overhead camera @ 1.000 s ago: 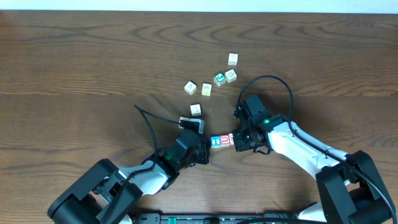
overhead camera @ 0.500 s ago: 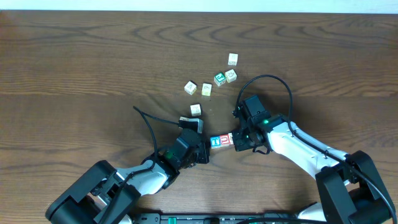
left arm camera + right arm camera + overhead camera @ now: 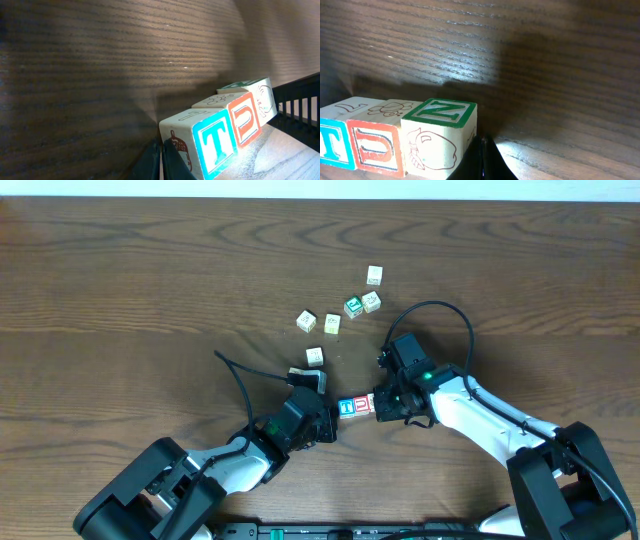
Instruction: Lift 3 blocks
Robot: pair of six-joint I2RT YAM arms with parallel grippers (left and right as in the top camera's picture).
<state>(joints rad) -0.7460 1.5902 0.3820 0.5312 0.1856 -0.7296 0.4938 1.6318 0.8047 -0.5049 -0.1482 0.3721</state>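
Three blocks stand in a tight row between my two grippers: a blue-faced T block (image 3: 347,408) (image 3: 215,142), a red-faced U block (image 3: 363,406) (image 3: 245,120), and a pale cream block (image 3: 437,145) with a reddish line drawing on its side and a green N on top. My left gripper (image 3: 333,413) (image 3: 161,156) is shut, its tips pressed against the T block's outer face. On the opposite end, the shut right gripper (image 3: 379,403) (image 3: 481,155) bears against the cream block. Whether the row is off the table I cannot tell.
Several loose cubes lie further back: a green-faced cube (image 3: 353,307), pale ones (image 3: 374,275) (image 3: 371,301) (image 3: 332,323) (image 3: 306,320), and one (image 3: 314,356) just behind the left wrist. A black cable (image 3: 432,306) loops above the right arm.
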